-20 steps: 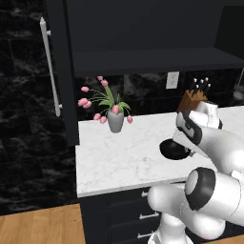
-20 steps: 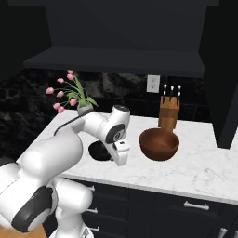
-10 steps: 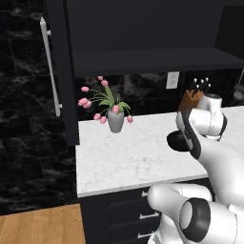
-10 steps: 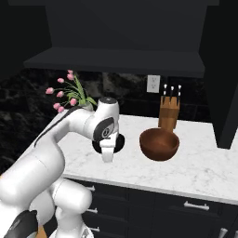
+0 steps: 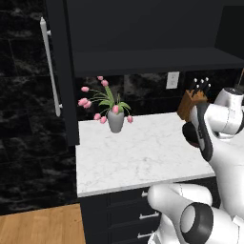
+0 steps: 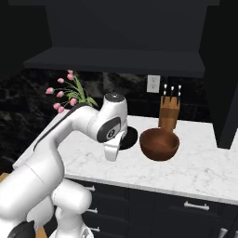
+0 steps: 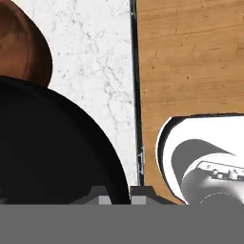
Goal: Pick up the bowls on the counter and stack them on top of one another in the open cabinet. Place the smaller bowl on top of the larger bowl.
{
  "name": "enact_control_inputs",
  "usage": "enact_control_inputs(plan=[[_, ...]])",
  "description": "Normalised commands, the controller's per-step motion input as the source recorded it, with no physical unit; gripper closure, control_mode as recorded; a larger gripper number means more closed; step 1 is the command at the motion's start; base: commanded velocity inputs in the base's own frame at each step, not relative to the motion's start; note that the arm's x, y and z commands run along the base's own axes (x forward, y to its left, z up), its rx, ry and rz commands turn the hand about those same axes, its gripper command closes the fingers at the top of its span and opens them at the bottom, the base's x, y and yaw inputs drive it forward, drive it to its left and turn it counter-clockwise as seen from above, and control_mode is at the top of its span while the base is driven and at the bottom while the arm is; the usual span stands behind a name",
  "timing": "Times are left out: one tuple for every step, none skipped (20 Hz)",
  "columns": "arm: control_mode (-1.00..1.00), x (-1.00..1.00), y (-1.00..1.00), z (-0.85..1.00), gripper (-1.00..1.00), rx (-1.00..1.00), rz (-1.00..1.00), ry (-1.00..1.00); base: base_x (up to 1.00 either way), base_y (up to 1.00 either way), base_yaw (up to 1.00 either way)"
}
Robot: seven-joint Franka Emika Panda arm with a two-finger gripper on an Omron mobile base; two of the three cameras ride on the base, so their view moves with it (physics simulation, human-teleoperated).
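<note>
**Black bowl in the hand, brown bowl beside it**

Black and glossy, the small bowl (image 6: pixel 128 138) is held in the gripper above the white marble bench (image 6: pixel 195 162), mostly hidden behind the arm's wrist; just to its right stands the brown bowl (image 6: pixel 159 143), with nothing in it. A vase of pink flowers (image 5: pixel 114 119) stands far left, a knife block (image 6: pixel 169 112) at the back wall. The cabinet shelf (image 6: pixel 116 60) above is open, its door (image 5: pixel 59 71) swung left. Bare marble lies along the near edge. How far apart the fingers stand cannot be told.
</note>
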Motion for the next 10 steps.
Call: enact_control_inputs(plan=[[-1.00, 0.00, -0.43, 0.29, 1.00, 0.01, -0.16, -0.08, 0.00, 0.00, 0.00], [-1.00, 0.00, -0.47, 0.18, 1.00, 0.01, -0.14, -0.03, 0.00, 0.00, 0.00], [-1.00, 0.00, -0.46, 0.08, 1.00, 0.00, -0.15, -0.01, 0.00, 0.00, 0.00], [-1.00, 0.00, -0.44, 0.00, 1.00, 0.00, -0.15, -0.01, 0.00, 0.00, 0.00], [-1.00, 0.00, -0.41, 0.00, 1.00, 0.00, -0.15, -0.03, 0.00, 0.00, 0.00], [-1.00, 0.00, -0.39, 0.00, 1.00, 0.00, -0.11, -0.03, 0.00, 0.00, 0.00], [-1.00, 0.00, -0.54, 0.00, 1.00, 0.03, -0.09, -0.05, 0.00, 0.00, 0.00], [-1.00, 0.00, -0.59, 0.00, 1.00, 0.04, -0.07, -0.02, 0.00, 0.00, 0.00], [-1.00, 0.00, -0.65, 0.00, 1.00, 0.06, -0.05, -0.03, 0.00, 0.00, 0.00], [-1.00, 0.00, -0.64, 0.00, 1.00, 0.07, -0.04, -0.07, 0.00, 0.00, 0.00]])
